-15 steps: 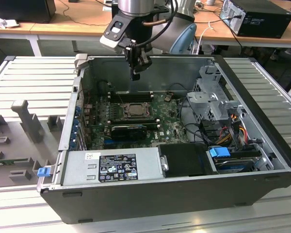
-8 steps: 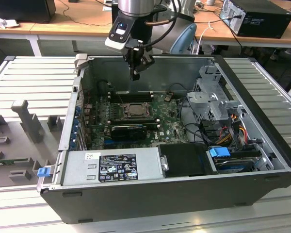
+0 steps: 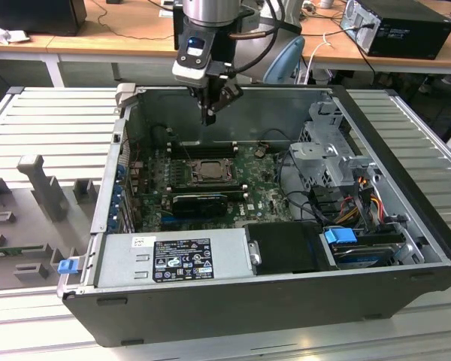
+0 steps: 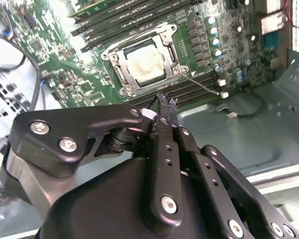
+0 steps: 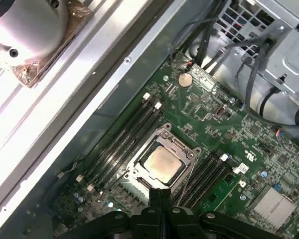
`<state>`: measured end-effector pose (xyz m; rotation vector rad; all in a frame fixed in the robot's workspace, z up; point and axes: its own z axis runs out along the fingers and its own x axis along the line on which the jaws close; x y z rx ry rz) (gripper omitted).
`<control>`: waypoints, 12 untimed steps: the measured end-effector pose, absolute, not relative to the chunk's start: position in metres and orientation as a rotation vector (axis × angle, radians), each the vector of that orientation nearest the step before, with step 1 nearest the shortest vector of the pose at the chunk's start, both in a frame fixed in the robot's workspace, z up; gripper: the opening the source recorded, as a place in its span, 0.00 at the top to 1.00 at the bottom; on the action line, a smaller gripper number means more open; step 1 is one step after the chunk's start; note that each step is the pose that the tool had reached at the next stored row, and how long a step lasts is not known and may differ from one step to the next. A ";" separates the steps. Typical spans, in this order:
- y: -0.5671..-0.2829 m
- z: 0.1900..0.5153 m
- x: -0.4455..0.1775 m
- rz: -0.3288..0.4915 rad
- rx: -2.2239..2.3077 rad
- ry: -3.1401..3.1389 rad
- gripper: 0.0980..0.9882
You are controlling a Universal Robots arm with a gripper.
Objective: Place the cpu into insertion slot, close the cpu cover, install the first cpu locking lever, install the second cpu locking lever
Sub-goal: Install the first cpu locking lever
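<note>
Jaws pressed together, empty, above the cpu (image 5: 160, 164) under the cpu cover (image 5: 179, 147). The thin locking lever (image 4: 202, 83) likely springs stiffly; push near its free end.

Single arm, exterior view. The silver wrist (image 3: 210, 11) enters at 12 o'clock and hangs close to vertical, with a black-and-grey camera housing (image 3: 192, 62) mounted on its 9 o'clock side. Beneath it the gripper (image 3: 208, 114) points toward 6 o'clock, its slim tip leaning slightly toward 5 o'clock. In both wrist views the two black fingers (image 5: 154, 201) lie side by side, their tips meeting along a thin seam. Screwed linkage bars (image 4: 217, 179) fan out behind them.
</note>
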<state>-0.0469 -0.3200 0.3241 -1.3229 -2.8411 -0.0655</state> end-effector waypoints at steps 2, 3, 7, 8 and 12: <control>-0.320 0.324 -0.047 -0.065 -1.271 -2.864 0.99; -0.320 0.324 -0.047 -0.065 -1.245 -2.875 0.99; -0.320 0.324 -0.047 -0.065 -1.135 -2.918 0.99; -0.320 0.324 -0.047 -0.064 -1.098 -2.932 0.99; -0.320 0.323 -0.047 -0.064 -0.985 -2.970 0.99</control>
